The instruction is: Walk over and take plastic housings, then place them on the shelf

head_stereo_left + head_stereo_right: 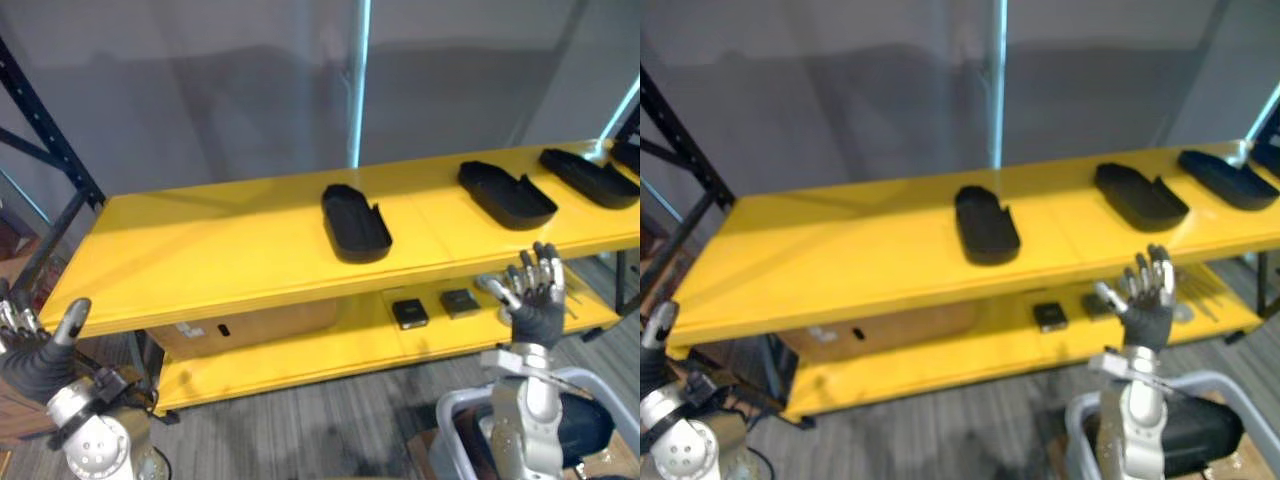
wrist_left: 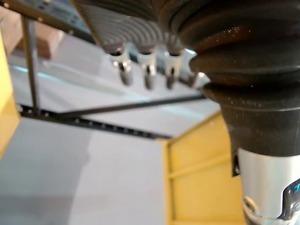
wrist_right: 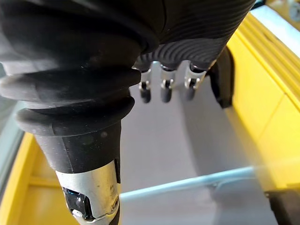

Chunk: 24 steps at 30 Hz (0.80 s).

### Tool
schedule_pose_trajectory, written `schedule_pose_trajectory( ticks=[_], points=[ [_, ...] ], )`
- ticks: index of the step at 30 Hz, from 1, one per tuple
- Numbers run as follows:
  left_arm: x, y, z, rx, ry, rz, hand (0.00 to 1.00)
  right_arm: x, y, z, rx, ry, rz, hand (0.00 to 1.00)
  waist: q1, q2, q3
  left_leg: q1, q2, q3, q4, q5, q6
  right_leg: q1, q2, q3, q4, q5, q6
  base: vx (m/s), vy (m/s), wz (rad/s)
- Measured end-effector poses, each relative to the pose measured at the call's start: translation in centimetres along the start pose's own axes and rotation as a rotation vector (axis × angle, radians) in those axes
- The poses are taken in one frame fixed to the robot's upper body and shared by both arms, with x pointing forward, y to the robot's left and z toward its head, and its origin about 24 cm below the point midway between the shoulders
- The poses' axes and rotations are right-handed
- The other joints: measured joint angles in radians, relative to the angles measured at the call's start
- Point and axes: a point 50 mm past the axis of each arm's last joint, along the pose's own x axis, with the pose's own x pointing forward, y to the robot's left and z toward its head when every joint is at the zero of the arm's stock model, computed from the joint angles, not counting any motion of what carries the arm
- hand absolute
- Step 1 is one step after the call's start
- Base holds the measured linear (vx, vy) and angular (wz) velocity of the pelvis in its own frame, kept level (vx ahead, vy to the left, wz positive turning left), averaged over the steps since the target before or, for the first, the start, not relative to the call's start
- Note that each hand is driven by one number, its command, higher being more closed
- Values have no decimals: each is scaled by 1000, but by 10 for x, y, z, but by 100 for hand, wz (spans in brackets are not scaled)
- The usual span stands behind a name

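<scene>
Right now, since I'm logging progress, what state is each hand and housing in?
Left hand, open, empty.
Right hand, open, empty, fingers straight.
Left housing, hollow side up on the top shelf, untouched.
Middle housing, same.
Right housing, same.
Dark piece at the edge, cut off, cannot tell.

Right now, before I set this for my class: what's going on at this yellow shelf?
The robot faces a yellow shelf. Several black plastic housings lie along its top board. Neither hand holds anything. The right hand is raised with its fingers spread, in front of the shelf's front edge. The left hand is open near the shelf's left end. Two small dark boxes sit on the lower board.
</scene>
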Motion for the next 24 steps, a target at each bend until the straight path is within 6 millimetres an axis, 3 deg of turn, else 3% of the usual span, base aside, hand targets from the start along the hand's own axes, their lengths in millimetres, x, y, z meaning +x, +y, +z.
schedule_pose_trajectory(
  ticks=[5,6,12,16,19,22,24],
  points=[
    [-2,-6,0,-29,-8,-46,0,-8,1,-7,12,35,7,0,0,0,2,0,-1,6,0,0,0,-2,0,2,0,5,0,43,15,-2],
    [-4,-26,-4,-109,5,-99,0,-12,10,-13,27,59,31,0,-16,-9,47,2,6,34,0,0,0,-16,3,28,2,12,-5,0,0,0],
    [-5,-25,-6,-104,13,-95,0,-13,8,-15,23,69,25,0,-16,-8,51,3,5,30,1,0,0,-13,3,27,2,14,-5,0,0,1],
    [-5,-23,-10,-96,28,-82,0,-15,-2,-20,8,94,-20,0,-15,-3,86,12,-1,12,1,4,5,6,3,14,8,14,-5,-6,5,11],
    [-4,-15,-16,-45,52,4,0,-14,-11,-20,-5,90,-46,0,-1,10,110,13,-3,7,0,4,6,6,0,11,18,10,-10,-28,37,7],
    [-3,8,-31,86,99,173,0,-10,-10,-17,2,73,-12,0,4,19,124,-2,-2,-3,-1,6,1,-3,2,4,18,6,-14,-24,32,9],
    [-6,34,-38,203,122,331,0,-6,-6,-16,-1,61,18,0,13,19,129,-1,1,-7,-1,8,-1,-1,1,1,18,5,-16,15,19,6]
  ],
)
